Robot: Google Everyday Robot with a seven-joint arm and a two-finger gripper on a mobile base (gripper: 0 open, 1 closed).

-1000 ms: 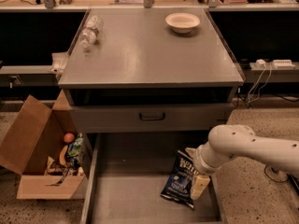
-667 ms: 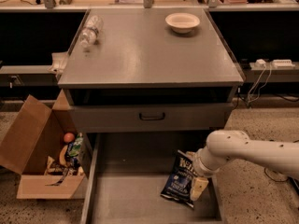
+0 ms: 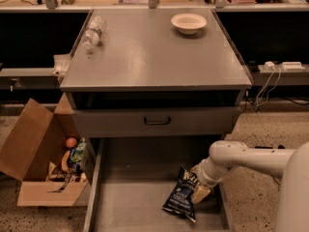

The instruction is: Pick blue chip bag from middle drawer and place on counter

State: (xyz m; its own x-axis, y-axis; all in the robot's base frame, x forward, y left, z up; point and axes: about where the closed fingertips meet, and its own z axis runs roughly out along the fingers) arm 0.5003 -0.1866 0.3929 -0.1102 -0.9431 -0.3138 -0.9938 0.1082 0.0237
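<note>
Gripper sits low in the drawer, at the right edge of the bag; whether it grips, I cannot tell. It should clamp firmly and lift straight up before swinging to the counter.

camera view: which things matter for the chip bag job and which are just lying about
Job: dark navy foil chip bag; shallow gray metal drawer holding it; flat gray counter top; robot's hand, at the bag's right edge.
Lying about: white bowl and clear plastic bottle on the counter; cardboard box on the floor.
</note>
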